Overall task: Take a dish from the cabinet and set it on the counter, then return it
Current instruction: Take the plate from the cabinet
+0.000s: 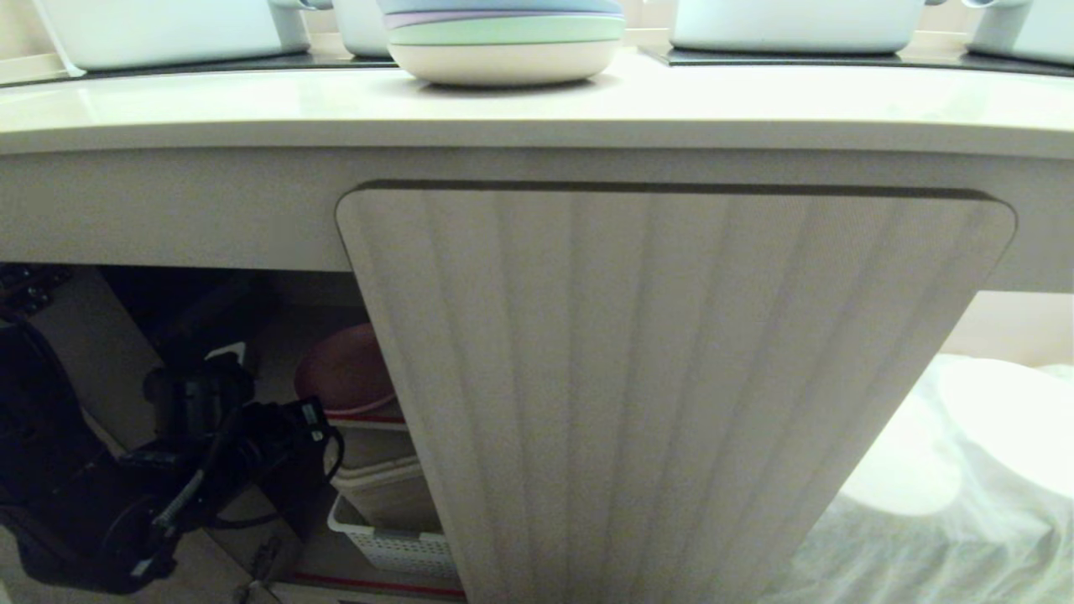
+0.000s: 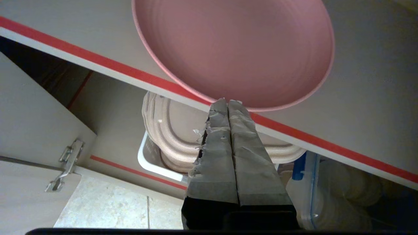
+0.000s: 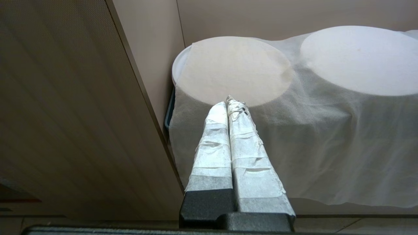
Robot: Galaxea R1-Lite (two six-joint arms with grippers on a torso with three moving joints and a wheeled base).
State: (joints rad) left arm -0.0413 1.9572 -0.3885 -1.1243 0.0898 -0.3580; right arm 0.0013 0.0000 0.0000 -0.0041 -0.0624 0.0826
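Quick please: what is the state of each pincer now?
Left pincer: closed, at the pink dish's rim; empty.
Right pincer: closed, empty.

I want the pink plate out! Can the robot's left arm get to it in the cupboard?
Probably yes. The left gripper is already at the rim of the pink plate on the red-edged shelf, fingers shut, with nothing between. That side of the cabinet stands open.

The left gripper (image 2: 227,101) reaches forward with its taped fingers pressed together; the right gripper (image 3: 230,100) hangs parked, likewise closed.
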